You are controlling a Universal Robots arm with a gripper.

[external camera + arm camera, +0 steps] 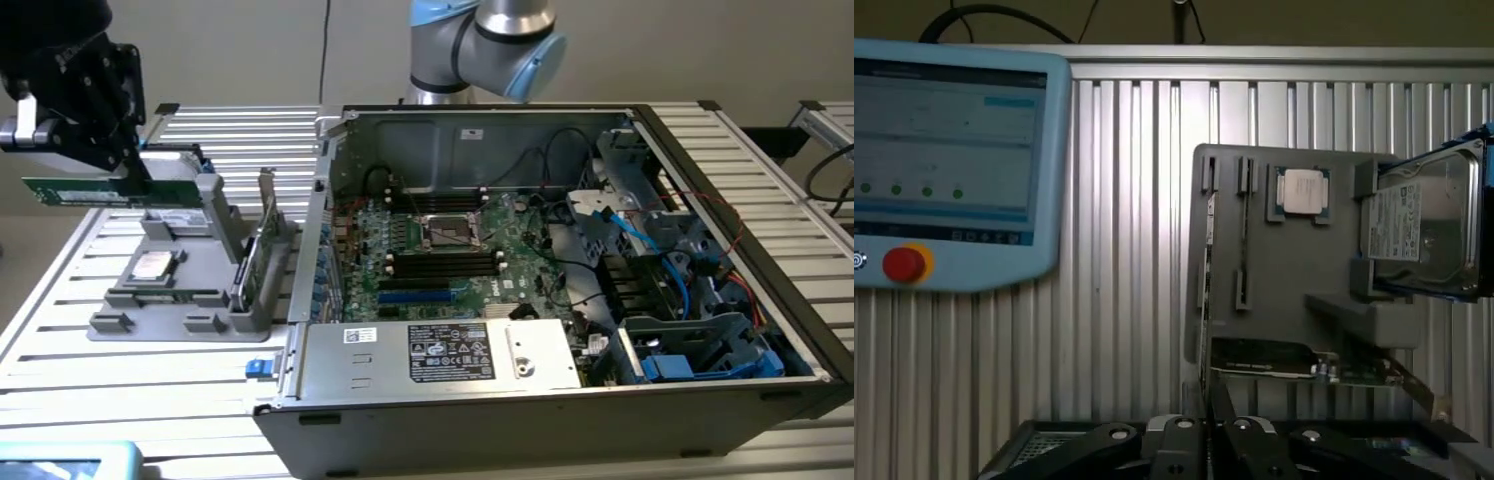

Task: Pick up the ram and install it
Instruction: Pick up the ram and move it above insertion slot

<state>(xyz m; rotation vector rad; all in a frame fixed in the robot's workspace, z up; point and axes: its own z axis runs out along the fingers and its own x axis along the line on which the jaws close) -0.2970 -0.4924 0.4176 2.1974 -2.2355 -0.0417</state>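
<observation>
The ram [74,190] is a long thin green stick, held level in the air at the exterior view's far left, above the grey parts holder [174,315]. My black gripper [134,178] is shut on it near its middle. In the wrist view, the fingers [1184,445] meet around the stick's thin edge [1205,300], with the holder below. The open computer case [561,400] lies to the exterior view's right. Its green motherboard [514,275] carries black memory slots [447,260] on either side of the processor socket [447,232].
The holder carries a processor chip [154,266], a silver hard drive [1424,230] and an upright expansion card [267,240]. A blue teach pendant [949,160] with a red button lies on the slatted metal table [160,400]. Cables and drive cages [694,340] crowd the case's right side.
</observation>
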